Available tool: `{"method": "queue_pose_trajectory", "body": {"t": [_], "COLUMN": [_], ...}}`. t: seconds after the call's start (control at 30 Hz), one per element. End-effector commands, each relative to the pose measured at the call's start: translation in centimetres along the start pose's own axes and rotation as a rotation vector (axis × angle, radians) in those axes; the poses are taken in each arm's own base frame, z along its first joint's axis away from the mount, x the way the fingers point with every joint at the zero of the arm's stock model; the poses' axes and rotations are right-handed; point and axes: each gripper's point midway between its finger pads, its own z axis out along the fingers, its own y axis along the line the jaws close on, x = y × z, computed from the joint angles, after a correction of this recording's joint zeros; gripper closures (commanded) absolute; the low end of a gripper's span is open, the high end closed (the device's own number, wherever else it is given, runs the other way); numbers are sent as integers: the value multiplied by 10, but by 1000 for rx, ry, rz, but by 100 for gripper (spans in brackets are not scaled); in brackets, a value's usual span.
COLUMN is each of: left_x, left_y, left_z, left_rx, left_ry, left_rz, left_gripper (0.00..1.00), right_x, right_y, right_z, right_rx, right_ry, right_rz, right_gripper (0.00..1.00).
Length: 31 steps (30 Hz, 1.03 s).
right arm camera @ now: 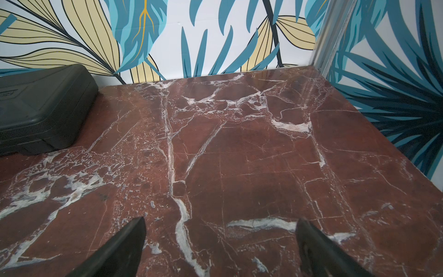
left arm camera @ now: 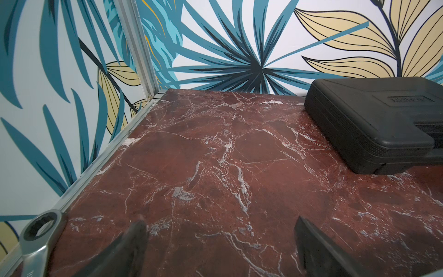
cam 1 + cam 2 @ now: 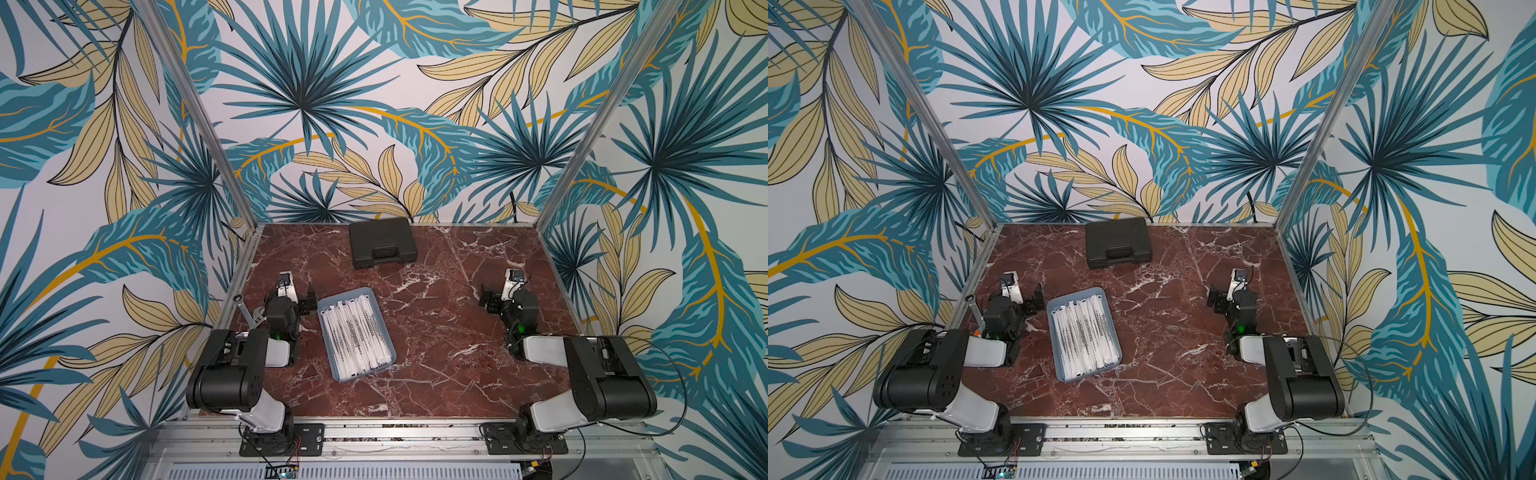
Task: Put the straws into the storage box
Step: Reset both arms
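Several white paper-wrapped straws lie side by side inside the blue-grey storage box, which sits on the marble table left of centre in both top views. My left gripper stands open just left of the box's far corner, nothing between its fingers. At the right side of the table, far from the box, my right gripper is open and empty. Neither wrist view shows the box or the straws.
A black hard case lies at the back of the table. A metal wrench rests by the left rail beside my left arm. Patterned walls and aluminium posts enclose the table.
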Motion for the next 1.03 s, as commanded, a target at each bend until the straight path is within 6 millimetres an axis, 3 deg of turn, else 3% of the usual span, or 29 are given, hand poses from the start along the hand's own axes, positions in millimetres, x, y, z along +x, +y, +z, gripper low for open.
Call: {"method": "queue_pose_trajectory", "body": {"t": [0.0, 0.73, 0.8, 1.0], "left_x": [-13, -13, -13, -12], "left_y": [-2, -2, -13, -11], "left_z": [6, 6, 6, 7], "left_rx": [5, 5, 24, 40], "left_ry": [-29, -29, -28, -18], "left_rz": [8, 7, 58, 38], "left_gripper": [0, 0, 0, 0], "right_x": [-6, -7, -7, -6], "right_y": [1, 1, 2, 1], "right_z": [0, 0, 0, 0], "right_rx": [3, 3, 3, 4], "right_ry": [-16, -17, -17, -17], "right_rz": [-14, -16, -17, -15], "right_gripper": [1, 0, 1, 1]}}
